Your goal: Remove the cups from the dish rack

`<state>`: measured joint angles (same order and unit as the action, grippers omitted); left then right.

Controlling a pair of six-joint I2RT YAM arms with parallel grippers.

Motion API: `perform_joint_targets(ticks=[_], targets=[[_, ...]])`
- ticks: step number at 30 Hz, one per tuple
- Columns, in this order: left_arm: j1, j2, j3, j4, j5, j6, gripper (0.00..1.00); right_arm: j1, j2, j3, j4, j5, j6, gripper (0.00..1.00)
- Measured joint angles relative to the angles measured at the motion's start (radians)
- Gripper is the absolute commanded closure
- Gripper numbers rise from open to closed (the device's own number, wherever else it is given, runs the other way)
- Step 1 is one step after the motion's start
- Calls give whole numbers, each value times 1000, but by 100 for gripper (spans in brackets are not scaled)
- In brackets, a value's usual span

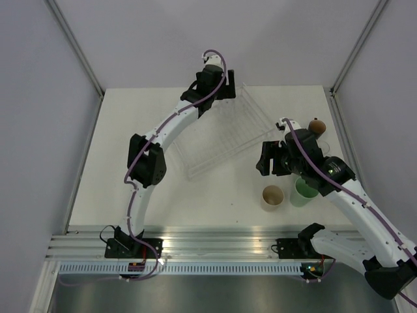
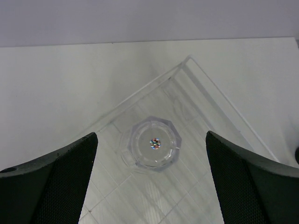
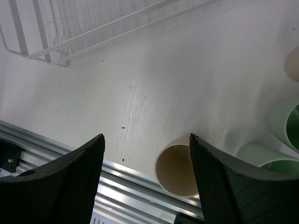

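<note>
Top external view, item list. Dish rack (image 1: 221,138) is lying skewed on the white worktop (image 1: 117,130), with one corner pointing toward the far edge. The left arm is reaching over that far corner and is hiding what sits under its wrist in this view.

Left wrist view: the left tool (image 2: 150,154) is hanging wide open and empty. Its fingers (image 2: 51,186) are flanking a clear cup (image 2: 154,143) from above without touching it. The cup is standing in the rack's corner (seen straight down, so which end is up cannot be told). A tiny multicoloured speck is glinting at its centre, too small to read.

Right wrist view: the right tool (image 3: 145,140) is hovering open, gripping nothing, over bare worktop on the near side of the rack. A beige cup (image 3: 180,172) is standing mouth up on the worktop below, beside the right finger and close to the aluminium rail (image 3: 46,140). Two mint green cups (image 3: 285,123) are standing just right of it, both cropped by the frame. A pale tan edge higher up is cut off and cannot be identified.

In the top view, the right arm is covering part of one green cup, and a small dark brown cup (image 1: 317,125) is sitting beyond the arm, near the worktop's right edge.
</note>
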<state>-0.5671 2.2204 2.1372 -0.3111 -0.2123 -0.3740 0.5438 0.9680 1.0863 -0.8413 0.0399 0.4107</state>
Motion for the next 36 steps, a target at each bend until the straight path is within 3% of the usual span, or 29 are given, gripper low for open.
perform_joint_targets(ticks=[12, 36], targets=[[-11, 208, 166, -90, -103, 39, 0, 0, 2, -19, 13, -18, -38, 20], [-61, 246, 194, -77, -96, 89, 0, 0, 2, -84, 34, -21, -67, 20]])
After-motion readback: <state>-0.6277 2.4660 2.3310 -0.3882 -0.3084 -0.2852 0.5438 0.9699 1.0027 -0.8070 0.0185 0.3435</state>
